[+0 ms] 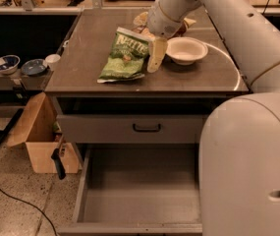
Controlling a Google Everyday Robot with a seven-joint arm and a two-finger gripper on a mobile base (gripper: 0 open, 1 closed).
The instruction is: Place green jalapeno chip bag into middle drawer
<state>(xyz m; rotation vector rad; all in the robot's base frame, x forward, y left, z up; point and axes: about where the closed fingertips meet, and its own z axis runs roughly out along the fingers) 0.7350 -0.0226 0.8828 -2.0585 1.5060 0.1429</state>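
Up on the brown worktop [80, 80], the crinkly green foil jalapeno chip bag [125, 55] lies flat, with the claw [156, 57] at its right edge (can't tell how wide). The foil could skid away or bump the white bowl [186, 50]. The grey metal middle drawer [144, 195] is open below.

A lab-like workroom: metal drawer cabinet [105, 129], cardboard box [43, 154] and loose cable [16, 200] on speckled floor [7, 225]; the gripper [156, 58] hangs over the tabletop [90, 38].
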